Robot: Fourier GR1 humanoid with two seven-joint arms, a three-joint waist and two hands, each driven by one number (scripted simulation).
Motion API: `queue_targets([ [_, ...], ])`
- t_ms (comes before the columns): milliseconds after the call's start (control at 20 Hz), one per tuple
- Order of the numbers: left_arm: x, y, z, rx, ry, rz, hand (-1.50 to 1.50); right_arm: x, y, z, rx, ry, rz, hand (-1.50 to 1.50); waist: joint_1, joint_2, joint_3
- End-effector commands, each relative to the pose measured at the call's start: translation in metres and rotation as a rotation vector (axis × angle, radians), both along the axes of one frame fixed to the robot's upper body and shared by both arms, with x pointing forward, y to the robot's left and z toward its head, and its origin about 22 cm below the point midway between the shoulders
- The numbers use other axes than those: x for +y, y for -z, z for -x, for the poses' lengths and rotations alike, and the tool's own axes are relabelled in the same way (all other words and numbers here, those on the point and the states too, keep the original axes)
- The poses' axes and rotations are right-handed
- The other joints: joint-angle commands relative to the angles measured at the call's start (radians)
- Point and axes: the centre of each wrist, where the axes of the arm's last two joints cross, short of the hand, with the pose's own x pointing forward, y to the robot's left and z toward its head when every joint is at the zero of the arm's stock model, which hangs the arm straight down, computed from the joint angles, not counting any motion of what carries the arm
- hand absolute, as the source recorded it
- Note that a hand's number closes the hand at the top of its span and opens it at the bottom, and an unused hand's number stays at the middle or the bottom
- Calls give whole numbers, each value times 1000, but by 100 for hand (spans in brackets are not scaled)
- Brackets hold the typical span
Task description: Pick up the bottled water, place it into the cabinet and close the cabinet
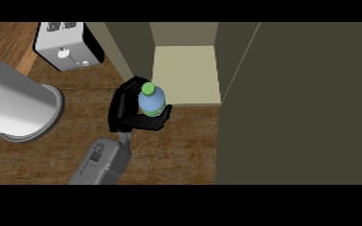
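The bottled water (151, 101) is a pale blue bottle with a green cap, upright just in front of the open cabinet's front left corner. My left hand (127, 111) is shut on it: fingers wrap it from the left and the thumb hooks round its near right side. The forearm comes up from the lower left. The cabinet's cream shelf (187, 74) lies directly beyond and to the right of the bottle. The open cabinet door (297, 105) is a broad dark olive panel filling the right side. My right hand does not show.
A white toaster (67, 45) stands at the back left on the wooden counter (176, 148). A large shiny metal pot (25, 103) sits at the left edge. The cabinet's left wall (130, 48) rises just behind my hand.
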Motion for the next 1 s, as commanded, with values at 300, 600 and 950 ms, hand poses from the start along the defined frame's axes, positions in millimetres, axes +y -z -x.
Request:
queue_targets([
  [300, -51, -30, -38, 25, -77, -165, 150, 11, -25, -4, -49, -34, -43, -150, -3, 6, 1],
  [600, -56, -24, -56, 84, -105, -195, 150, 19, -30, 5, -34, -59, -79, -150, -19, 8, 0],
  [950, -68, -44, -89, 89, -132, -217, 150, 18, -26, -2, -48, -62, -82, -150, -33, 14, 0],
])
